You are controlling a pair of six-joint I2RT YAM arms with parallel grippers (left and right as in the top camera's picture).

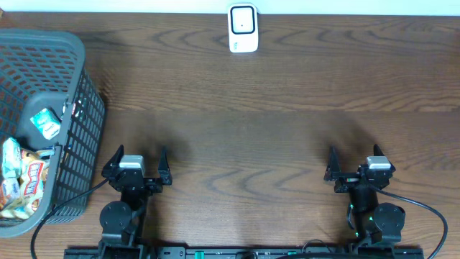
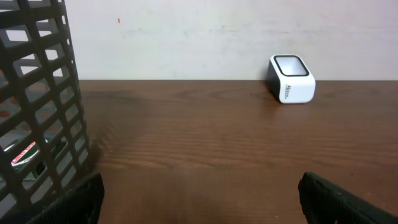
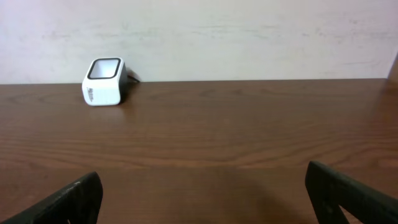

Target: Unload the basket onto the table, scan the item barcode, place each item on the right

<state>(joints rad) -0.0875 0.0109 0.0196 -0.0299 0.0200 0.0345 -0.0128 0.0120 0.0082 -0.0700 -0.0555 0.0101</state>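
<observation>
A white barcode scanner (image 1: pixel 243 28) with a dark window stands at the far edge of the table; it also shows in the left wrist view (image 2: pixel 291 79) and the right wrist view (image 3: pixel 104 81). Packaged items (image 1: pixel 47 122) lie inside the grey mesh basket (image 1: pixel 77 65) at the left. My left gripper (image 1: pixel 139 160) sits near the table's front edge, right of the basket, open and empty (image 2: pixel 200 193). My right gripper (image 1: pixel 353 161) rests at the front right, open and empty too (image 3: pixel 204 190).
The basket wall (image 2: pixel 37 99) fills the left side of the left wrist view, close to my left fingers. More snack packets (image 1: pixel 21 180) fill the basket's near end. A pale wall runs behind the table.
</observation>
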